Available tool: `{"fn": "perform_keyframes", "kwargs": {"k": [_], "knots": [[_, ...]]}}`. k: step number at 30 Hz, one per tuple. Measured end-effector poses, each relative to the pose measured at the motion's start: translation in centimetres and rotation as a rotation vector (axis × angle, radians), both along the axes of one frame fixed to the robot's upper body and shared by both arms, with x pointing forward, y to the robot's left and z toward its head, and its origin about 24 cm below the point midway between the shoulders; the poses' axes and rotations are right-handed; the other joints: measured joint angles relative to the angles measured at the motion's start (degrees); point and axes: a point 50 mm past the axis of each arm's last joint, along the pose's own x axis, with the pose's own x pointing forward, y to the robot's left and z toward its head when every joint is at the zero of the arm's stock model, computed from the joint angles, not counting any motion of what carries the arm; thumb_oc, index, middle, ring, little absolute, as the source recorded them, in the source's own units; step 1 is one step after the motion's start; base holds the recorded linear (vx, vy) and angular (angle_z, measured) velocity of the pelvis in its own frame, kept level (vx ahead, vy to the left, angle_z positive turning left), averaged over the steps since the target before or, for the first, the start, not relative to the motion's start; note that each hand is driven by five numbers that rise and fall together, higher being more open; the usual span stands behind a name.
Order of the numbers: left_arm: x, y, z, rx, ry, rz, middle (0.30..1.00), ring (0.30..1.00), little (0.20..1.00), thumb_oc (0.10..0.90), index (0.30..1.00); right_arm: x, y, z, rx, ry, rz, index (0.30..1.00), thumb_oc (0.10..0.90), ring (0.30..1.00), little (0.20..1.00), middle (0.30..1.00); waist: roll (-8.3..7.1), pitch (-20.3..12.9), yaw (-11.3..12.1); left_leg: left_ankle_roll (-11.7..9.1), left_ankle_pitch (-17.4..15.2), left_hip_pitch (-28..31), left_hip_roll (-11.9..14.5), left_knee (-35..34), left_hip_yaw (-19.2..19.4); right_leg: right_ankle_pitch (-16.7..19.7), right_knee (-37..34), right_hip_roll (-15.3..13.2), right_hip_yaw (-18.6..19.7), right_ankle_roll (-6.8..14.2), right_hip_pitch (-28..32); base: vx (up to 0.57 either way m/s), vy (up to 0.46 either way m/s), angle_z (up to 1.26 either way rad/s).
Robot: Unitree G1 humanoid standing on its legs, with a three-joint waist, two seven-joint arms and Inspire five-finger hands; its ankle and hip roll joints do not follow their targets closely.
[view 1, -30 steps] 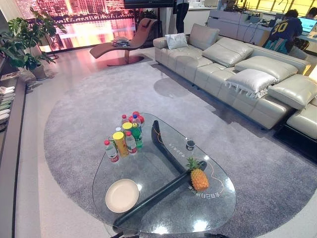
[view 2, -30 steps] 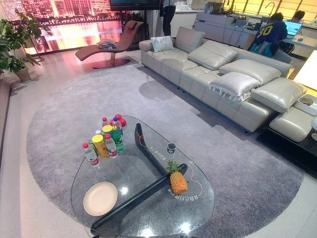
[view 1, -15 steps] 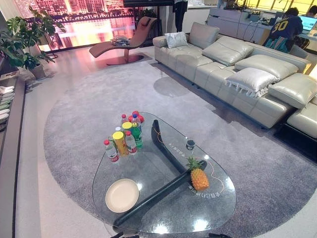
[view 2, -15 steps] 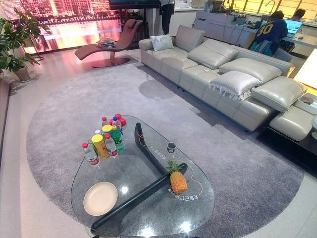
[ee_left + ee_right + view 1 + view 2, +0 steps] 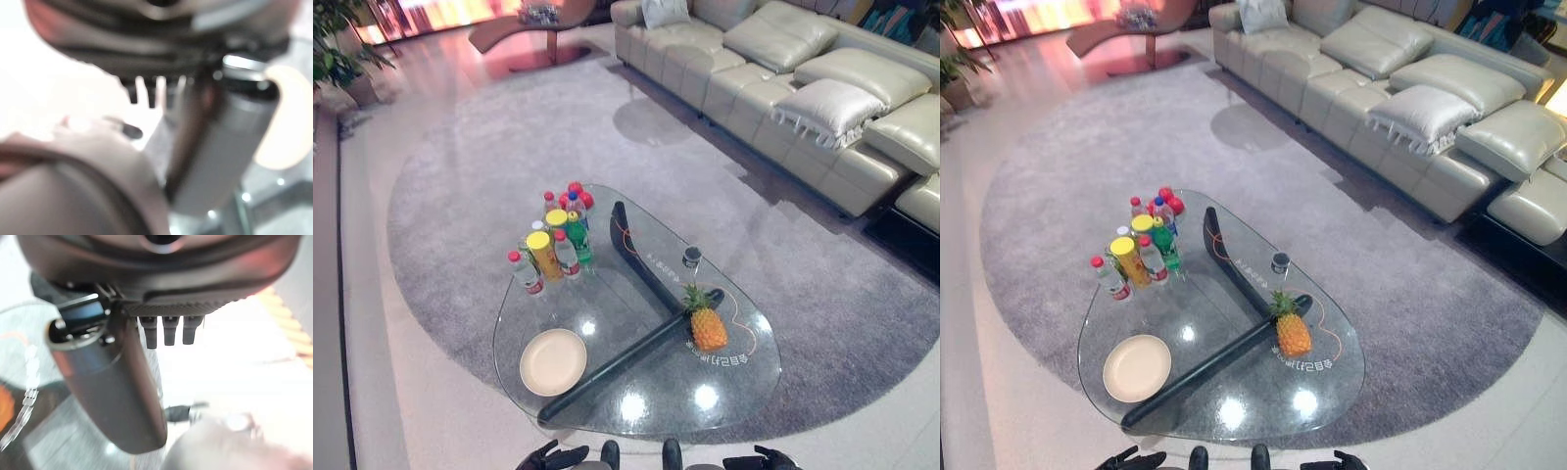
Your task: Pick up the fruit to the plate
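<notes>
A rounded, kinda triangular glass table (image 5: 607, 392) is seen on a fuzzy grey rug (image 5: 460, 176). Near its left edge a smooth round cream plate (image 5: 553, 361) is set flat, with bare glass all around it. A bunch of plastic bottles (image 5: 553, 245) is clustered at the far left corner. The bumpy orange pineapple (image 5: 706, 326) is laid on its side toward the right edge, well apart from the plate, a dark table beam (image 5: 626, 362) lying between them. The left hand (image 5: 551, 457) and right hand (image 5: 761, 458) are held off the near edge, fingers straight and relaxed, nothing gripped.
</notes>
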Motion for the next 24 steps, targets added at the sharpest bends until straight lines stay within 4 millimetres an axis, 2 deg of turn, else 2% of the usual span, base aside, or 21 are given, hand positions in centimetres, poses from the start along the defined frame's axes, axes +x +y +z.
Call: {"fn": "perform_keyframes", "kwargs": {"k": [6,9,12,21,24], "knots": [[0.7,1.0,0.4,0.024,-0.035,0.015,0.900,0.900,0.900,0.800,0.900,2.7,-1.5,1.6,-0.125,-0.141,-0.015,0.900,0.800,0.900,0.900,0.900,-2.04,2.3,-0.1,0.1,0.0,-0.9,0.0,0.0,0.6,0.5,0.1,0.0,0.3,0.5,-1.1,-0.03,-0.062,-0.06],[1.1,1.6,0.7,0.037,-0.055,0.021,0.900,0.900,0.900,0.800,0.900,5.5,-1.7,3.3,-0.179,-0.275,-0.016,0.900,0.800,0.900,0.900,0.900,-2.64,4.1,0.0,0.1,0.0,-1.0,-0.1,0.0,0.5,0.7,0.1,0.0,0.3,0.6,-1.3,-0.03,-0.036,0.00],[1.6,1.9,1.0,0.044,-0.075,0.018,0.900,0.900,0.900,0.800,0.900,7.9,-2.2,5.2,-0.241,-0.394,-0.025,0.900,0.800,0.900,0.900,0.900,-2.62,5.3,0.1,-0.1,-0.1,-2.1,-0.3,0.0,0.5,1.0,0.2,-0.1,0.3,0.7,-2.2,0.00,0.000,0.00],[2.8,2.6,1.7,0.043,-0.140,0.050,0.900,0.900,0.900,0.800,0.900,12.5,-2.4,10.9,-0.347,-0.683,-0.048,0.900,0.800,0.900,0.900,0.900,-3.26,10.0,1.3,0.4,0.0,-4.0,-0.9,1.2,-0.3,1.3,0.3,-0.3,0.1,1.0,-3.4,-0.01,0.009,0.01],[3.1,2.6,1.8,0.038,-0.154,0.061,0.900,0.900,0.900,0.800,0.900,14.1,-2.4,12.9,-0.372,-0.769,-0.048,0.900,0.800,0.900,0.900,0.900,-3.02,11.2,1.4,0.5,-0.1,-5.4,-1.2,2.0,-0.5,1.6,0.4,-0.4,0.1,1.3,-4.2,-0.04,0.041,0.02]]}}
